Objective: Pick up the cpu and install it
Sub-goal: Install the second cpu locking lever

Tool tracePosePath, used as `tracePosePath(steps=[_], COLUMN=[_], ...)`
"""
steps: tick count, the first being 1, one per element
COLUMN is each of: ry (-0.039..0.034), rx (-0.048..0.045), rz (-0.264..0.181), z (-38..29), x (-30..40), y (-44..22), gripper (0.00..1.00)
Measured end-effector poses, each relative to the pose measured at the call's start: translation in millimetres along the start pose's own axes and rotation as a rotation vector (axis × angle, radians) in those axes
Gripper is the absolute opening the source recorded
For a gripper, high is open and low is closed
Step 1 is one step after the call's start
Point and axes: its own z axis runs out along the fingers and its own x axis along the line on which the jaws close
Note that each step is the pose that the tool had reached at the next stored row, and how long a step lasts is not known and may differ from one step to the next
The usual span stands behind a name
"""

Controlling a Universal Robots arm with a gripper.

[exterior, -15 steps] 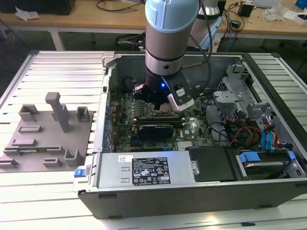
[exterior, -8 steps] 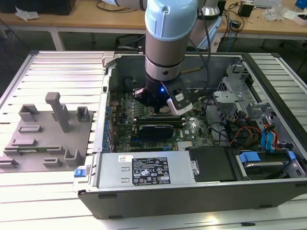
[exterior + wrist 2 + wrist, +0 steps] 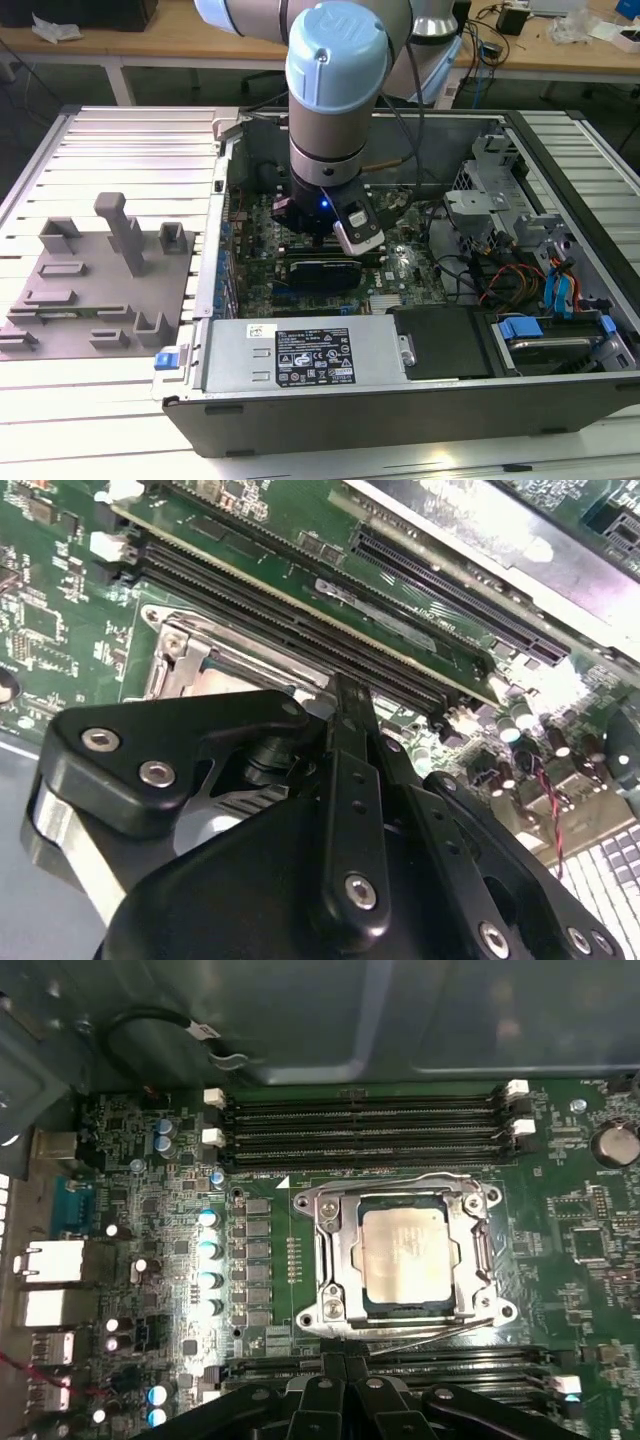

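Cpu [image 3: 405,1255]: silver-topped square, seated flat inside the socket frame [image 3: 330,1260] on the motherboard [image 3: 150,1260], as seen in the first wrist view; edges square to the frame, no corner visibly raised. Gripper [image 3: 345,1385]: poised just beside the socket's edge, apart from the chip, holding nothing; finger linkages drawn together in both wrist views, gripper fully closed. Judged a late stage: chip placed, retention lever apparently not latched. Advised for the step: verified seating on all four sides, pressed nothing against the chip's top, kept clear of the memory slots [image 3: 365,1125] flanking the socket. Computer case [image 3: 300,400]: lying open, holding motherboard, power supply [image 3: 300,355], drive cages [image 3: 490,175] and loose cabling. Grey fixture tray [image 3: 85,310]: beside the case at the exterior view's left, bearing grey plastic blocks only.
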Motion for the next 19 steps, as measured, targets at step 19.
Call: tracePosePath(steps=[19], ry=[-0.0093], rx=[-0.0472], rz=[0.052], z=[16.6], x=[10.7], y=[1.3], gripper=[0.11])
